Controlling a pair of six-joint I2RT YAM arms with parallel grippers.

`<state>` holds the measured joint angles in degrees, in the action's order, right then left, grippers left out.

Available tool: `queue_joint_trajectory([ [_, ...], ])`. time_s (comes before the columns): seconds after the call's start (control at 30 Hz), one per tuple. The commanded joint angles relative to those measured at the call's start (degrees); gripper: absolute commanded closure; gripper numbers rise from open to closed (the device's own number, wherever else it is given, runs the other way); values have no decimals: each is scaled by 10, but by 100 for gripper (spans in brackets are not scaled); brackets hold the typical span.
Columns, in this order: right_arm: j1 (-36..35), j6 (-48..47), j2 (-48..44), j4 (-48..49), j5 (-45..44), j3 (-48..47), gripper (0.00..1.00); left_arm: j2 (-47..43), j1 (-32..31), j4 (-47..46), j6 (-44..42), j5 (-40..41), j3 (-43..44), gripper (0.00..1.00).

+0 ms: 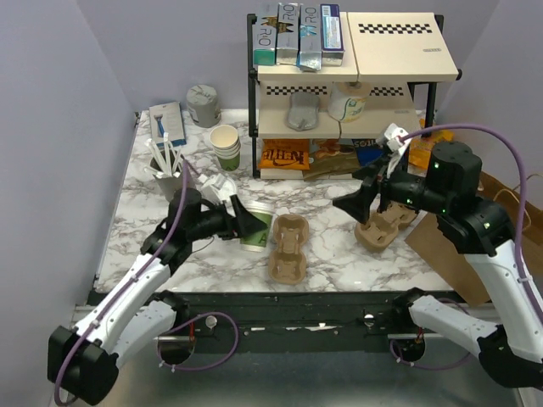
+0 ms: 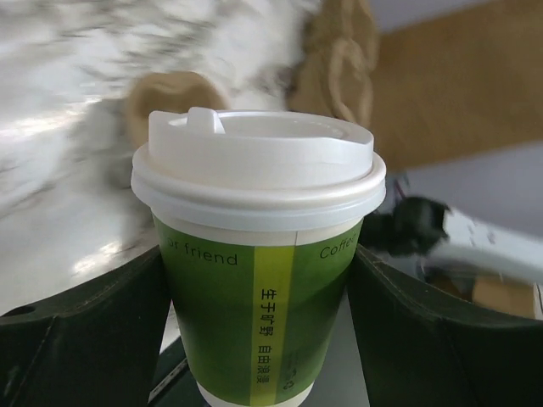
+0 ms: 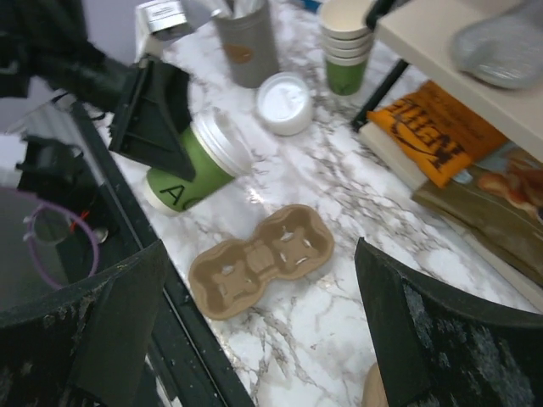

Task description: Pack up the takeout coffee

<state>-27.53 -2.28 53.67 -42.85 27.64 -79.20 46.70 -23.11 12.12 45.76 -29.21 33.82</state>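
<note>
Left side first: my left gripper (image 1: 244,222) has its two fingers pressed against the takeout coffee (image 2: 254,280), one on each flank of the green band. That is a wide grip, closed on the cup. The white lid (image 2: 254,161) sits on snug, sip spout up. From the wrist view I cannot tell whether the base rests on the marble table (image 1: 339,267) or hangs just off it.

From above, the cup is near the front edge of the table, just to the left of the cardboard cup carrier (image 1: 288,248). It is right beside the carrier and not in either of its two wells.

Over on the right, my right gripper (image 1: 358,197) has its jaws spread wide and grips nothing. It hovers above the table, next to a second carrier (image 1: 383,229) that lies close to the brown paper bag (image 1: 458,250). That wrist camera looks back across the first carrier at the coffee in my left fingers.

Further back a loose white lid (image 3: 284,102) lies flat. Beyond it are the grey cup of sticks (image 3: 246,42) and the stack of lidless cups (image 1: 226,146), beside the shelf (image 1: 348,80).
</note>
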Motion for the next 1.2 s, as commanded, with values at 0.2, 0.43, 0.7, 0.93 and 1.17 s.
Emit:
queue_joint_trajectory([
  [0.2,-129,-224,-12,51,126,108,2,44,-138,-431,-54,-226,-15,17],
  [0.43,-188,-261,-19,80,140,117,4,62,-153,-424,-70,-243,-4,20],
  [0.7,-224,-289,17,73,97,97,15,69,-156,-417,-66,-232,6,20],
  [0.93,-228,-288,17,77,71,97,41,70,-156,-419,-65,-227,4,20],
  [1.17,-229,-292,24,80,59,95,57,71,-156,-421,-60,-226,6,19],
])
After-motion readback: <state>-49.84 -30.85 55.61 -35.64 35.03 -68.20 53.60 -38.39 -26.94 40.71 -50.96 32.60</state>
